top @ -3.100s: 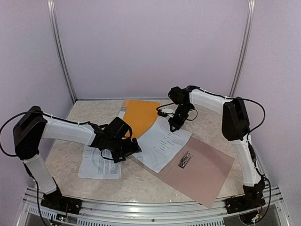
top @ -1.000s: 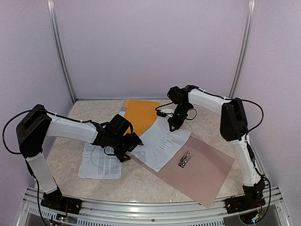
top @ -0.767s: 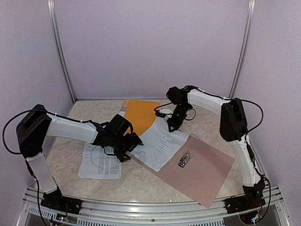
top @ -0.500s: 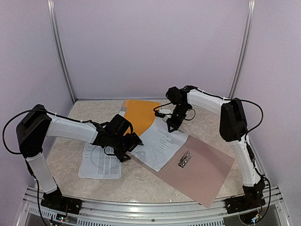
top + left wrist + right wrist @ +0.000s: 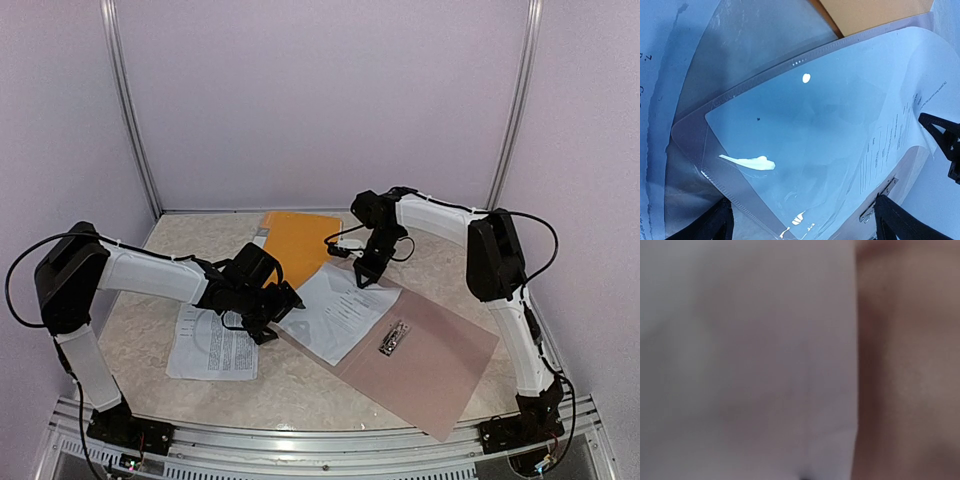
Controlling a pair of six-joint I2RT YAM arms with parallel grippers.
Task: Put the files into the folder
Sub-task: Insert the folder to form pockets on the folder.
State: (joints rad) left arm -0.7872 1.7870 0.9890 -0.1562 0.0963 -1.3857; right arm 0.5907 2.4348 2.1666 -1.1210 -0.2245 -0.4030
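Observation:
One of the files, a white printed sheet [image 5: 338,308], lies on the left half of the open taupe folder [image 5: 430,365], under a clear plastic cover [image 5: 790,125]. Its text shows in the left wrist view [image 5: 892,137]. My left gripper [image 5: 284,308] is open and low over the cover's near-left corner, jaws wide apart [image 5: 802,202]. My right gripper [image 5: 363,279] points down onto the sheet's far edge and looks shut. Its wrist view is a blur of white paper [image 5: 740,365] beside taupe folder [image 5: 910,365]. A second file [image 5: 215,345] lies on the table to the left.
An orange cover [image 5: 297,245] lies at the back under the sheet's far-left edge. The folder's metal clip [image 5: 394,338] sits on its spine and also shows in the left wrist view [image 5: 879,202]. Enclosure walls and posts ring the marbled table [image 5: 140,300].
My left gripper has barely moved, still at the folder's near-left corner. My right gripper has crept slightly left along the sheet's far edge, and the sheet shifted a little.

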